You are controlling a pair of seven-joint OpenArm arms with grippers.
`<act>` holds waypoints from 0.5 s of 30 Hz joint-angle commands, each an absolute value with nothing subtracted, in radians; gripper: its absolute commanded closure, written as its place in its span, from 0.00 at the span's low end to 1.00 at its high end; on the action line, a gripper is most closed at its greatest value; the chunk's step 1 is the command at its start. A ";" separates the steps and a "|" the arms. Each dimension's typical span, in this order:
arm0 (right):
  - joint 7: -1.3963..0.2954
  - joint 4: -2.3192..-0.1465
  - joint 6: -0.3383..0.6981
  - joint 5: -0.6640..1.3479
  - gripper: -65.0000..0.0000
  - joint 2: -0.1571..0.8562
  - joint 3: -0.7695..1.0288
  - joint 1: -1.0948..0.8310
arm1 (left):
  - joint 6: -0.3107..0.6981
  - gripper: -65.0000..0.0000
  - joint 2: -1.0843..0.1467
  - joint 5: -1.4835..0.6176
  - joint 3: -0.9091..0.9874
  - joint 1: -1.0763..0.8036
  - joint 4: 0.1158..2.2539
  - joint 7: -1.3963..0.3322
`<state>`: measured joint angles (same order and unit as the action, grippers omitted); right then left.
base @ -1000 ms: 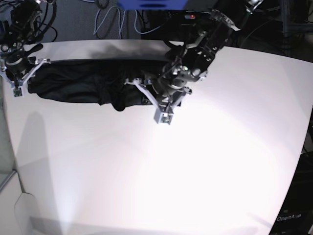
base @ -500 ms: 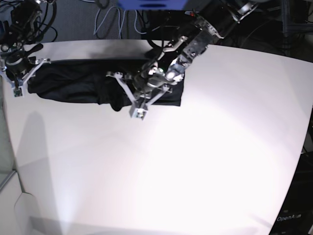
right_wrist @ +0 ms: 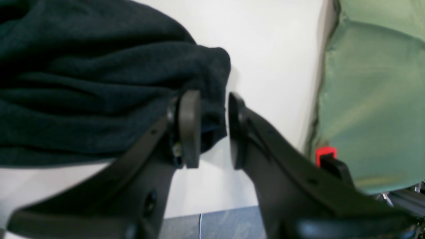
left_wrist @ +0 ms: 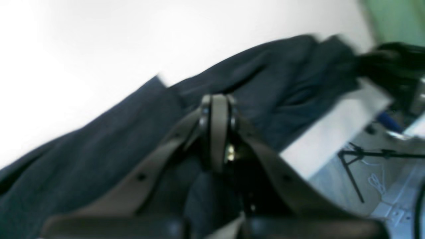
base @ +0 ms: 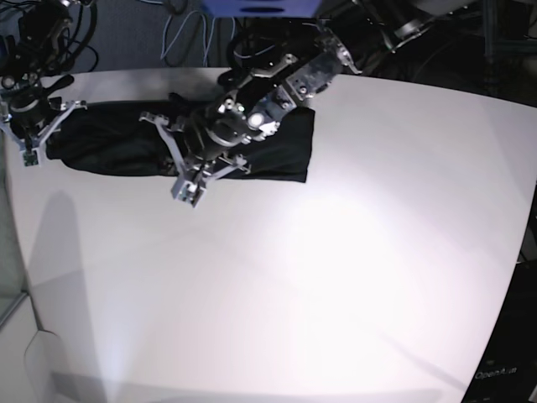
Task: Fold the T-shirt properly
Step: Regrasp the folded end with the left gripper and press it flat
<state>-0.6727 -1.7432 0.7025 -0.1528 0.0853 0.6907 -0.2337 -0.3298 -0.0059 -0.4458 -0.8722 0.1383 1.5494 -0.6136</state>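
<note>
We are looking at the T-shirt lying as a long, bunched black band across the far side of the white table, stretching from the table's left edge in the base view toward its middle, where a flatter rectangular part is spreading out under our left arm. Our left gripper is reaching over the middle of that band, its tips pointing toward the near side of the table and hanging just past the cloth's near edge. In the left wrist view this gripper is showing its jaws pressed together, and dark fabric is lying behind them; the picture is blurred, so we cannot tell whether any cloth is pinched between the tips. Our right gripper is sitting at the far left end of the shirt, by the table's edge. In the right wrist view its jaws are standing a little apart, with the rounded, rolled end of the T-shirt pushing into the gap from the left; the left pad is lying against the fabric, while the right pad is showing bare table beside it, so we are not seeing a firm clamp there.
</note>
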 commanded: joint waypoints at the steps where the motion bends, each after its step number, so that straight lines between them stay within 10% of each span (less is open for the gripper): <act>1: -0.657 -1.761 0.698 -0.148 0.74 0.099 0.694 -0.232 | -0.323 1.00 0.001 -0.441 -0.874 0.153 1.587 -0.579; 15: -0.657 -1.762 0.698 -0.148 0.75 0.099 0.694 -0.229 | -0.328 1.00 -0.196 -0.443 -0.680 0.001 1.678 -0.575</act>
<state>-0.6731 -1.7432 0.7021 -0.1528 0.0849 0.6907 -0.2337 -0.3374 -0.2031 -0.4427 -0.6773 -0.0166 1.6577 -0.5980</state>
